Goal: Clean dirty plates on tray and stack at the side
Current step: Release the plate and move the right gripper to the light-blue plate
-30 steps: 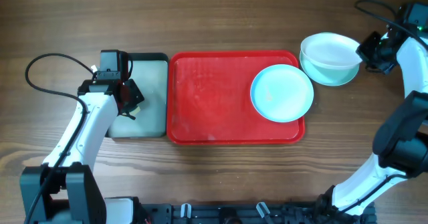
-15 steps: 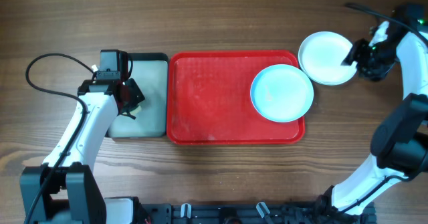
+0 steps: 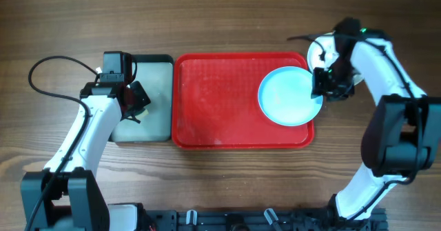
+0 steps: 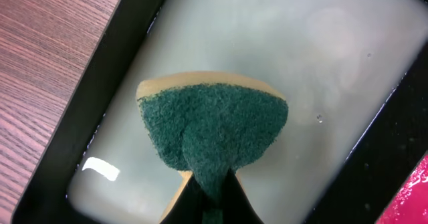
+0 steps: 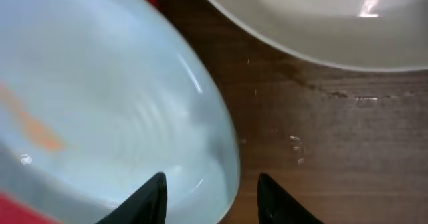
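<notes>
Straddling the rim of the smooth, round pale-blue plate (image 5: 100,83), the right gripper (image 5: 210,190) stands open; the left gripper (image 4: 210,185) pinches a coarse green-faced sponge (image 4: 214,124).

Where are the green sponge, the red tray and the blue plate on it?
green sponge (image 4: 214,127), left wrist view, middle of its green scouring face.
red tray (image 3: 213,100), overhead view, bare floor left of the plate.
blue plate (image 3: 288,96), overhead view, its centre.
</notes>
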